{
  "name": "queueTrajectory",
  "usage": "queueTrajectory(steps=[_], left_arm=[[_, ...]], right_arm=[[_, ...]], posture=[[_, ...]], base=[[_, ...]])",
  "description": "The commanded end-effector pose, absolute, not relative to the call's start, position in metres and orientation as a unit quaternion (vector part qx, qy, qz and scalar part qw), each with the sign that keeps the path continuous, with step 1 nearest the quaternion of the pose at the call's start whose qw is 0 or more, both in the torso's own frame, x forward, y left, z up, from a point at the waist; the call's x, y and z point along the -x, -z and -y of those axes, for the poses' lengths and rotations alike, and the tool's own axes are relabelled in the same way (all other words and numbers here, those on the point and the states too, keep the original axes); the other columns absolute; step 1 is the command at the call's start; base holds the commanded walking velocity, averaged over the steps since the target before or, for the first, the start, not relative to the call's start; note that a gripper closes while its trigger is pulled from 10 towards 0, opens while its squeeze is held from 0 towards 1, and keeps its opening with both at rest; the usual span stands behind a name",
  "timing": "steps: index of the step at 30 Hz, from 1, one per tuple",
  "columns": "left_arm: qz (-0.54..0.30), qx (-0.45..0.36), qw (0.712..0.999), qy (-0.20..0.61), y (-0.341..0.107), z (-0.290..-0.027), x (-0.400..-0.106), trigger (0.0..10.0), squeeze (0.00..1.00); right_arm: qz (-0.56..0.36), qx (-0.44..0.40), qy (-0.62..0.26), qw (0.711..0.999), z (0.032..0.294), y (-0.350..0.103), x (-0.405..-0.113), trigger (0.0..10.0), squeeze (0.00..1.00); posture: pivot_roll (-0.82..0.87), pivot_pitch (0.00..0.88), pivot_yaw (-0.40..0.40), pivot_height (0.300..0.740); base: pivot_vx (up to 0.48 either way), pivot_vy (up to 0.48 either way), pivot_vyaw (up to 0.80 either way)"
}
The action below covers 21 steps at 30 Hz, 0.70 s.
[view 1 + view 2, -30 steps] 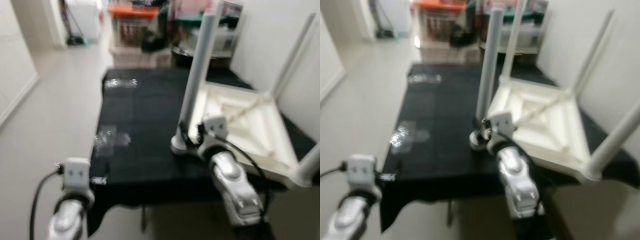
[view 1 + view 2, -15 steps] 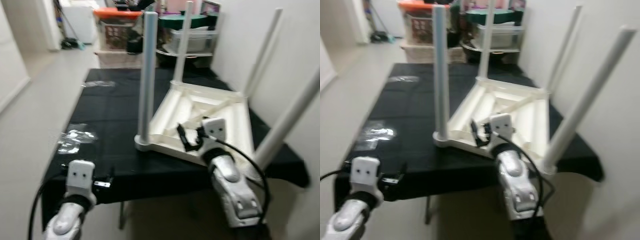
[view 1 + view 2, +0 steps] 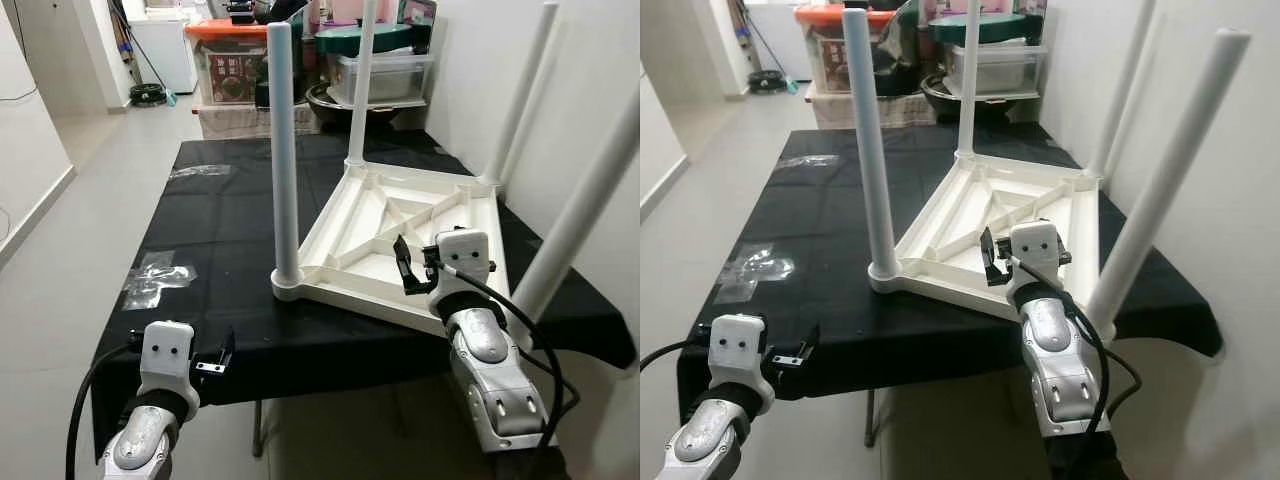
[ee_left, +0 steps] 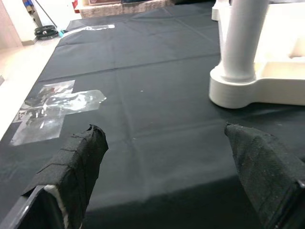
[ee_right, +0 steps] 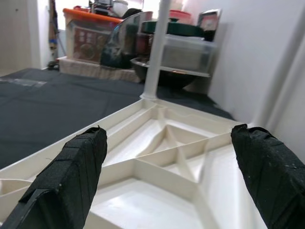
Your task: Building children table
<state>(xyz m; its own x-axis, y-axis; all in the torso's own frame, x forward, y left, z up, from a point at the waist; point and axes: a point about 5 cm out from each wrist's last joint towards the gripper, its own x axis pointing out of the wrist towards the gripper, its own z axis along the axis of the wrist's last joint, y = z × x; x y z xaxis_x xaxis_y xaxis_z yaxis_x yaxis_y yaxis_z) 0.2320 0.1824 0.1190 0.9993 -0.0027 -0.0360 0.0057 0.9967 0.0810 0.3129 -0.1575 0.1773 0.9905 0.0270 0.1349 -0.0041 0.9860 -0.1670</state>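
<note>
A: Since all four legs stand up from the white table (image 3: 400, 235), how far along is the build?

B: Far along, I'd judge. The table lies upside down on the black-draped tabletop (image 3: 220, 215), its ribbed underside facing up, toward the right half and close to the wall. The near leg (image 3: 283, 150) stands at the corner closest to the middle of the cloth.

A: And the pincers?

B: The right pincer (image 3: 412, 268) hovers just over the near edge of the underside, fingers spread wide and holding nothing; its wrist view looks across the ribs between both black pads. The left pincer (image 3: 222, 355) hangs low at the front edge of the tabletop, also spread and empty, well apart from the table.

A: So what comes next?

B: Probably checking the legs are tight, or turning the table upright. Turning it would call for both pincers on the frame, and the left one would have to come up and across first. Careful with the long legs near the wall.

A: Anything you can't make out?

B: The tops of the far legs run out of frame. Whether the legs are fully seated can't be told. Strips of clear tape are stuck to the cloth at left.
</note>
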Motion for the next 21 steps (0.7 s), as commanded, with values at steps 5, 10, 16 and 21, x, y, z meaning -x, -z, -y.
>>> queueTrajectory(steps=[5, 10, 16, 21], left_arm=[[-0.022, -0.044, 0.999, 0.0, -0.117, -0.184, -0.234, 10.0, 0.0], [-0.022, -0.042, 0.999, 0.0, -0.118, -0.183, -0.236, 10.0, 0.0], [-0.021, -0.041, 0.999, 0.0, -0.118, -0.182, -0.236, 10.0, 0.0], [-0.021, -0.04, 0.999, -0.001, -0.118, -0.182, -0.237, 10.0, 0.0]], right_arm=[[0.013, 0.076, -0.11, 0.991, 0.143, -0.159, -0.313, 10.0, 0.0], [-0.006, 0.077, -0.161, 0.984, 0.148, -0.157, -0.317, 10.0, 0.0], [-0.028, 0.07, -0.229, 0.97, 0.17, -0.159, -0.325, 10.0, 0.0], [-0.027, 0.076, -0.233, 0.969, 0.189, -0.165, -0.335, 10.0, 0.0]], posture=[[0.0, 0.0, -0.057, 0.74], [0.0, 0.0, -0.062, 0.74], [0.01, 0.0, -0.071, 0.74], [0.01, 0.0, -0.076, 0.74]], base=[[0.0, -0.134, 0.0], [0.0, -0.48, 0.0], [0.0, -0.48, 0.0], [0.0, -0.48, 0.0]])
